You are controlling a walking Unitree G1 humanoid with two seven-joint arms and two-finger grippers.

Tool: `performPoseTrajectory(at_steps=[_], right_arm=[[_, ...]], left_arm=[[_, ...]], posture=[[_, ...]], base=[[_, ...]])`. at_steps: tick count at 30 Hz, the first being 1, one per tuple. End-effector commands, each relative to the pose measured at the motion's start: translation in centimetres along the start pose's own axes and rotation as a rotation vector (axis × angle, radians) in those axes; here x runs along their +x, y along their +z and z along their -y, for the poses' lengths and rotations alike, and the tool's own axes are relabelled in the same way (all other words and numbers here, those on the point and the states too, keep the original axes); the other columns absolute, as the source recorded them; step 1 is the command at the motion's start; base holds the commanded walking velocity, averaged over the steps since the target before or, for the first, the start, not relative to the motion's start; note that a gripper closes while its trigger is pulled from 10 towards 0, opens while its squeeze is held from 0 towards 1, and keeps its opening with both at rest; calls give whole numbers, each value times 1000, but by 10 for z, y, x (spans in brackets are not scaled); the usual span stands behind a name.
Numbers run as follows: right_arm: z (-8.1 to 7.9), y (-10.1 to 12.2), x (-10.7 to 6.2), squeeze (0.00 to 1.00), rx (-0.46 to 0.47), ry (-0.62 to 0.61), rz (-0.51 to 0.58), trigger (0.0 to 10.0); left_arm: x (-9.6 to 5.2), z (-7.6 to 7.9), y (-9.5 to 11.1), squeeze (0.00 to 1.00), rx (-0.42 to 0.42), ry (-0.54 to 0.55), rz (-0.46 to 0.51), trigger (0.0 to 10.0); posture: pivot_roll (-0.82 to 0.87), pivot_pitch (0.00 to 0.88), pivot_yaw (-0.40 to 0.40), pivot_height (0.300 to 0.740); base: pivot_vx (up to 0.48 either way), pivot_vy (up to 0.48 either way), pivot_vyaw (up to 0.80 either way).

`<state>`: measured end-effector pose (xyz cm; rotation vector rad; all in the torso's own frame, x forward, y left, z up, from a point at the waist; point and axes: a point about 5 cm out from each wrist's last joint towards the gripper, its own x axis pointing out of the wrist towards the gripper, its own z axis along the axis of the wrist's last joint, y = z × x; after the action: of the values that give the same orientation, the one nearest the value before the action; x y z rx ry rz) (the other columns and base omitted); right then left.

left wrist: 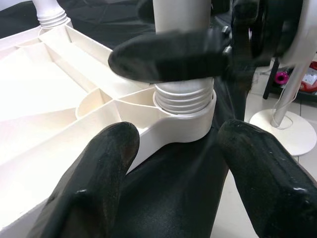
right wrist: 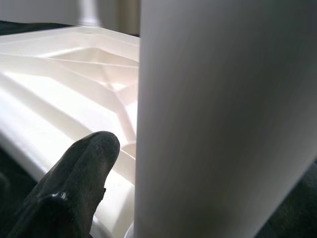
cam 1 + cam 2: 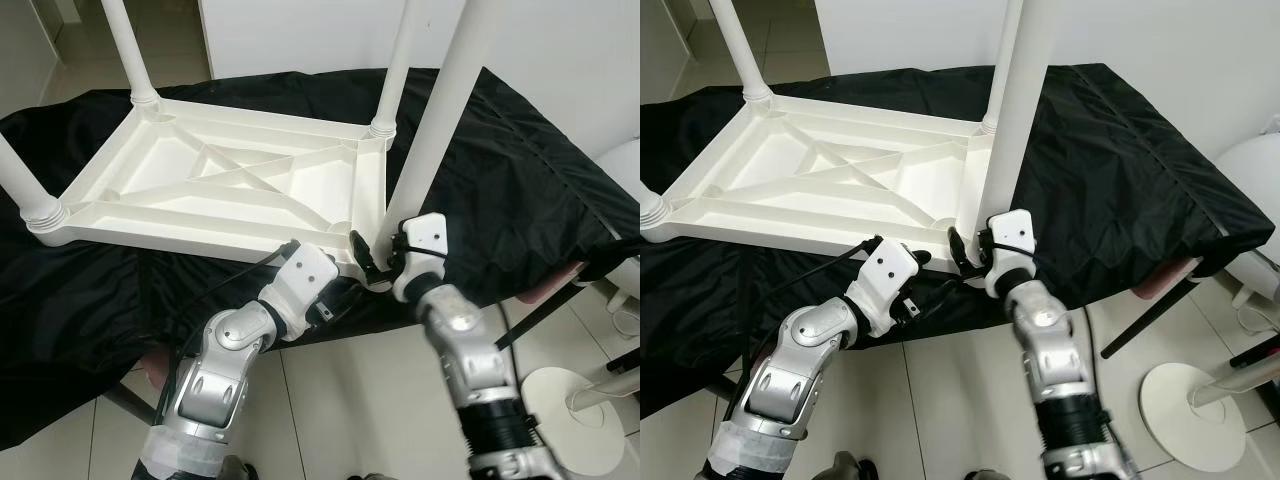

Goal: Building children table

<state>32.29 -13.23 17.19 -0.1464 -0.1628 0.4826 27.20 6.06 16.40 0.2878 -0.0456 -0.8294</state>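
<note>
Left eye: the upturned table lies on a black cloth; at its 4 o'clock corner the right gripper is open around the leg. Left wrist: left gripper spread, empty, facing that threaded socket.

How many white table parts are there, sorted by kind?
Upside-down table top: 1
Legs standing in its corners: 4, far left, near left, far right, and near right, which the right end effector is open around.
Total: 5

Upturned white table, legs upright.
</note>
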Motion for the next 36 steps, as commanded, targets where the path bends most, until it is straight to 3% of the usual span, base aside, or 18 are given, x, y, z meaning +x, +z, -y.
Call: performPoseTrajectory(at_steps=[1,12,13,14,15,23,24,31,36], right_arm=[[1,-7,0,0,-1,87,-20,10000],[2,-18,3,0,-67,297,-83,9882],[2,-21,2,0,-75,332,-97,4078],[2,-21,2,0,-75,332,-97,4078],[3,-25,1,0,-76,356,-116,0],[11,-32,-2,0,-82,345,-139,0],[10,-33,-3,0,-70,340,-141,10000],[13,-34,-2,0,-47,286,-136,10000],[12,-28,2,0,-18,117,-111,10000]], left_arm=[[0,-3,-1,0,-1,101,-5,10000],[-1,-5,0,0,17,92,-3,10000],[-1,-5,1,0,19,91,-2,10000],[-1,-5,1,0,19,91,-2,10000],[-1,-5,1,0,21,91,-2,10000],[-2,-4,1,0,22,87,-3,10000],[-2,-3,1,0,22,86,-4,10000],[-3,-3,1,0,21,81,-4,10000],[-3,-3,0,0,20,79,-7,10000]], posture=[[-65,90,2,740],[-50,84,7,740],[-48,85,9,740],[-48,85,9,740],[-46,88,10,740],[-46,91,11,740],[-46,95,12,740],[-46,98,16,740],[-46,101,13,740]], base=[[0,0,0],[0,0,0],[0,0,0],[0,0,0],[0,0,0],[0,0,0],[0,0,0],[0,0,0],[0,0,0]])
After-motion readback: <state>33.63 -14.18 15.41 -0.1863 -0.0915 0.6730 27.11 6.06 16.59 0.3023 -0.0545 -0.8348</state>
